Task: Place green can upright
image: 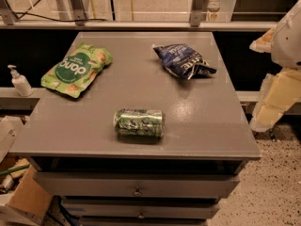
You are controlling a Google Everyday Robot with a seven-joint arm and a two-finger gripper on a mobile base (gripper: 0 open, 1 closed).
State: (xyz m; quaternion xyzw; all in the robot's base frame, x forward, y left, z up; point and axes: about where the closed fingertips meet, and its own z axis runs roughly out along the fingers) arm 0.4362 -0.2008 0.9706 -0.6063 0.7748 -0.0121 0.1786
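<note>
The green can (138, 122) lies on its side near the front middle of the grey table (197, 126), its long axis running left to right. It is shiny green with pale swirly markings. My gripper (271, 103) hangs at the right edge of the view, beyond the table's right side and well apart from the can. It shows as cream-coloured parts under a white arm segment (288, 36). It holds nothing that I can see.
A flat green snack bag (75, 69) lies at the table's back left and a dark blue chip bag (184, 61) at the back right. A white pump bottle (19, 81) stands on a ledge to the left. Drawers are below the tabletop, and a rail runs behind.
</note>
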